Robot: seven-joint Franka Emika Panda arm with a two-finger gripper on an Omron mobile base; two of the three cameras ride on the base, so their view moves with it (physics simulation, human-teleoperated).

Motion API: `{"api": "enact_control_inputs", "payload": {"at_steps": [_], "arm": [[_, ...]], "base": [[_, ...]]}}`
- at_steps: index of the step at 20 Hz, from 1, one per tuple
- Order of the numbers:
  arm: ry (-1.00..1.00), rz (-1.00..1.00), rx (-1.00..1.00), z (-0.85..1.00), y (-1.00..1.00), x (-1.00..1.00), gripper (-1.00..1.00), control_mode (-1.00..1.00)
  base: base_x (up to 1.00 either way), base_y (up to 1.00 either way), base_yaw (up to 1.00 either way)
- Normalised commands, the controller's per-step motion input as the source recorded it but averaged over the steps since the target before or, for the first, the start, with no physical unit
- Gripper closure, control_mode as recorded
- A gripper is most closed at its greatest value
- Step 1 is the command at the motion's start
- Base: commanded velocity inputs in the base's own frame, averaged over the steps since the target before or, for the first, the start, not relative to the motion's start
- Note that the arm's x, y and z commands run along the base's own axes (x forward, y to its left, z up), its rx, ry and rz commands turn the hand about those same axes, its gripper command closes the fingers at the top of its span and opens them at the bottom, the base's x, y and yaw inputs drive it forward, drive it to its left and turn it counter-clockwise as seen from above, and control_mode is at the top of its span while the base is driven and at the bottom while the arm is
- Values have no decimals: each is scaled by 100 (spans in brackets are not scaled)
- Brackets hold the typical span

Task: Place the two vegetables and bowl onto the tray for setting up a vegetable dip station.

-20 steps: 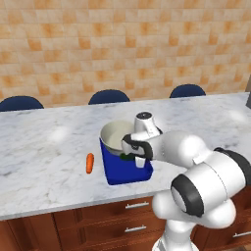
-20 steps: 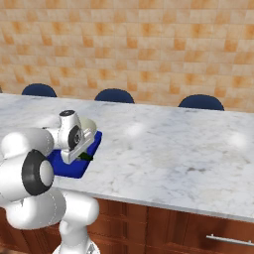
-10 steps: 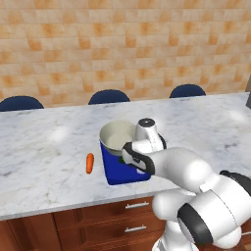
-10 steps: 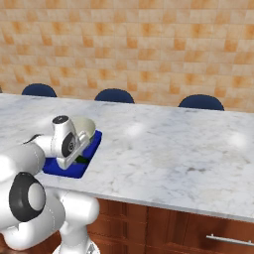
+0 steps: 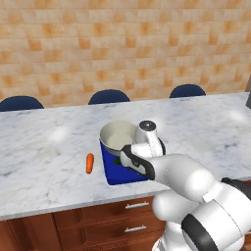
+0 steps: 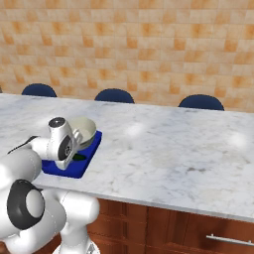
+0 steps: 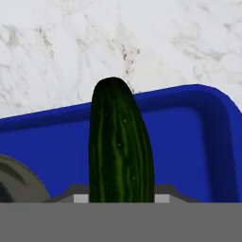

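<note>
Orange-brown tiles cover the wall behind a long white marble counter [image 5: 44,147], with three dark blue chair backs [image 5: 109,96] showing along its far edge and wooden drawers under its near edge.

On the counter, close to the near edge, lies the deep-blue tray [image 5: 113,172], the landmark for everything else. On the tray's far part sits the pale grey-beige bowl [image 5: 115,136], upright, its lighter inside visible. Just off the tray's left side, apart from its rim, the small orange carrot [image 5: 89,163] lies on the bare marble.

The white arm reaches over the tray's near right part, and the gripper [image 5: 119,160] hangs low above the tray floor beside the bowl. In the hand view the dark green cucumber [image 7: 121,149] rises from between the fingertips and stretches across the blue tray floor [image 7: 189,151], its rounded end reaching just past the tray's raised rim toward the marble; a grey sliver of the bowl [image 7: 19,182] shows at the tray's lower left corner of that view. The pincer pinches the cucumber at its near end, the jaws part-way apart around it. From the right base view a dark green sliver of the cucumber [image 6: 79,157] shows beneath the hand, over the tray [image 6: 74,168].
</note>
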Motion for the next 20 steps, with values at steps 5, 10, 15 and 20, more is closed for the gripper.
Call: {"api": "enact_control_inputs", "payload": {"at_steps": [5, 10, 15, 20], "arm": [[-2, 16, 0, 6, 35, 2, 100, -100], [-4, 6, 0, -9, 18, 0, 100, -100], [-1, 0, 1, -12, -13, 10, -100, -100], [-3, 0, 0, -3, -13, 7, -100, -100]], "base": [[0, 0, 0], [0, 0, 0], [0, 0, 0], [0, 0, 0]]}}
